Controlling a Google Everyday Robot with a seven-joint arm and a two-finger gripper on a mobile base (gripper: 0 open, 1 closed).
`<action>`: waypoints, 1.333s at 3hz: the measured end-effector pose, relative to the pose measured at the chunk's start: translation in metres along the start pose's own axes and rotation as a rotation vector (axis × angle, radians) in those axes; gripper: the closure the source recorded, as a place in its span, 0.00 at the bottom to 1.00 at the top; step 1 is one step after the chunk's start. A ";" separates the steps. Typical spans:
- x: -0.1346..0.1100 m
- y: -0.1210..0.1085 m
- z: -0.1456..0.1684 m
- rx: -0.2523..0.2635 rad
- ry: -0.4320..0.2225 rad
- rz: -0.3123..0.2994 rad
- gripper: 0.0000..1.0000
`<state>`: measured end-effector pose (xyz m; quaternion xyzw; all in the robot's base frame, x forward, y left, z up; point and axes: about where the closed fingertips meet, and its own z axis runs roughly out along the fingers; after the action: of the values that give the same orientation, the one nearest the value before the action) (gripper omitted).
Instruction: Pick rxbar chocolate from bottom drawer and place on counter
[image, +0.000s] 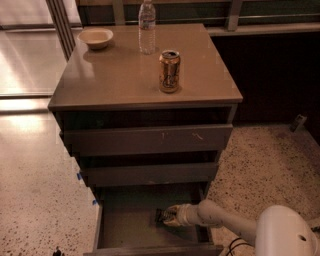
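Note:
The bottom drawer (125, 227) is pulled open below the two upper drawers. My gripper (166, 218) reaches into it from the right on a white arm. Its tip is at a small dark bar, the rxbar chocolate (160, 215), which is held just above the drawer floor and is mostly hidden by the gripper. The counter (115, 75) is the glossy tan top of the cabinet.
On the counter stand an orange drink can (169, 71), a clear water bottle (147, 27) and a pale bowl (96, 38). The two upper drawers (147, 140) stick out slightly. Speckled floor lies to the left and right of the cabinet. The robot's white body (285, 232) is at lower right.

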<state>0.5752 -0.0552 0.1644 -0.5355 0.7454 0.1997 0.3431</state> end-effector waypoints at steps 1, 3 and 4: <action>-0.032 -0.011 -0.059 0.053 0.024 -0.004 1.00; -0.119 -0.008 -0.137 0.119 0.019 -0.020 1.00; -0.119 -0.008 -0.137 0.119 0.019 -0.020 1.00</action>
<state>0.5650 -0.0704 0.3447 -0.5233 0.7539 0.1466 0.3693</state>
